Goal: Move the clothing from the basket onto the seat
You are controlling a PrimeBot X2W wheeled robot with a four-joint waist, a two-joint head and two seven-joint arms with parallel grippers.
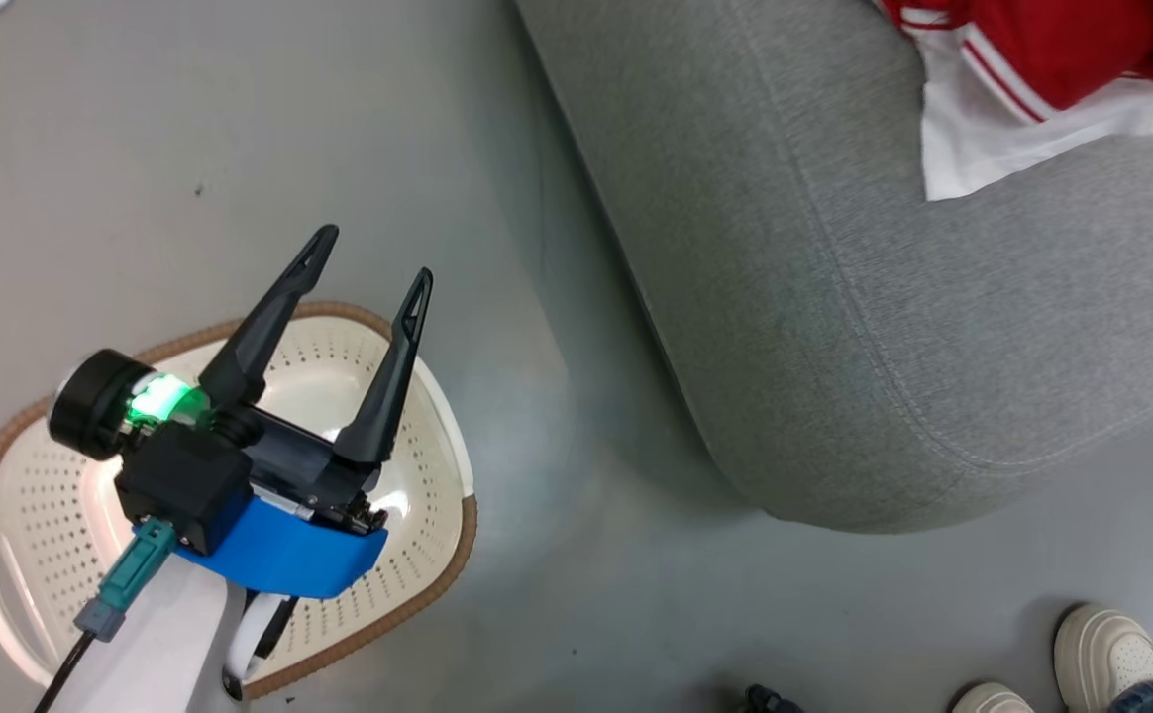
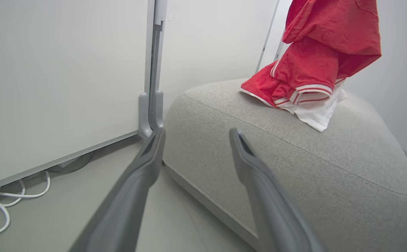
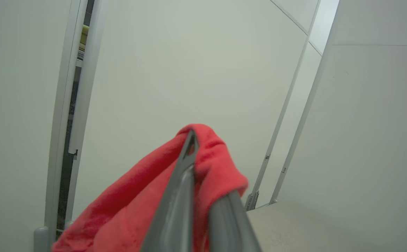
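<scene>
The clothing (image 1: 1032,59), red with white trim, rests on the grey seat (image 1: 893,327) at the head view's top right. From the left wrist camera, the clothing (image 2: 315,66) hangs from above, its lower folds on the seat (image 2: 294,168). My right gripper (image 3: 194,147) is shut on the red clothing (image 3: 126,210), which drapes over its fingers. My left gripper (image 1: 370,269) hovers open and empty over the cream basket (image 1: 32,495), whose inside shows no garment. In its own wrist view, the left gripper (image 2: 196,134) points toward the seat's side.
A person's pale shoes (image 1: 1101,659) stand at the lower right, near the seat's corner. White wall panels (image 2: 56,77) and a loose white cable (image 2: 4,206) lie beyond the seat. Grey floor (image 1: 576,555) separates basket and seat.
</scene>
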